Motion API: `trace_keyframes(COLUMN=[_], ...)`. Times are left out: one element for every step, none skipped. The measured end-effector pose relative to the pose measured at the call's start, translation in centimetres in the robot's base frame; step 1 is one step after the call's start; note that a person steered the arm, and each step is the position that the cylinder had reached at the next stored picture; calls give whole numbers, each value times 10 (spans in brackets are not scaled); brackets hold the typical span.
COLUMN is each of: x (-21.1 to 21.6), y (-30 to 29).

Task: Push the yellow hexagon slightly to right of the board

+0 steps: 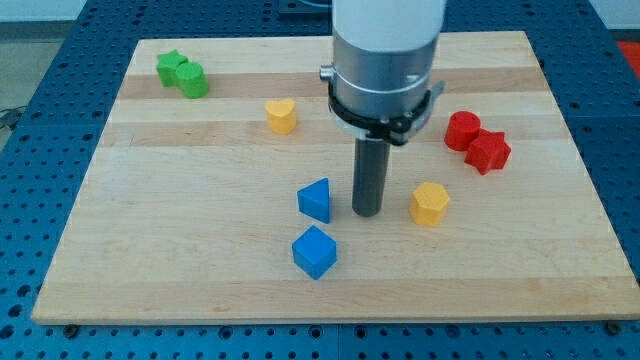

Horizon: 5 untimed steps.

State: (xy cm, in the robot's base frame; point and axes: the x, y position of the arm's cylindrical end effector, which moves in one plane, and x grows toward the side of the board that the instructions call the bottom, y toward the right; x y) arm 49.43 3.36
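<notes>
Wooden board (200, 270) fills most of the view; its corners sit just inside the frame, blue pegboard bench (30, 330) around it. Arm housing (385, 60) is cut off at the view's top, hides a strip of board behind it. Dark rod drops from it; my tip (367, 213) rests on the board, holds nothing, no jaws to it.

Landmark = tip. Yellow hexagon (430, 203) is near the tip's right w/ a clear gap, not touching. It stands upright, flat top facing up; no obvious long axis, can't tell which way it points.

Count: 2 yellow, 2 blue, 2 red, 2 green.
- yellow heart (281, 116): up-left of tip.
- blue triangular block (315, 199): just left of tip.
- blue cube (314, 251): down-left.
- red cylinder (462, 130) & red star (488, 151): up-right, touching each other.
- green star (171, 68) & green cylinder (192, 80): far up-left, touching; shapes hard to make out.
</notes>
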Motion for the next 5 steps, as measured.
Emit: trace_keyframes(x=[-12,-11,-2,6,13], y=[22,39,49,75,76])
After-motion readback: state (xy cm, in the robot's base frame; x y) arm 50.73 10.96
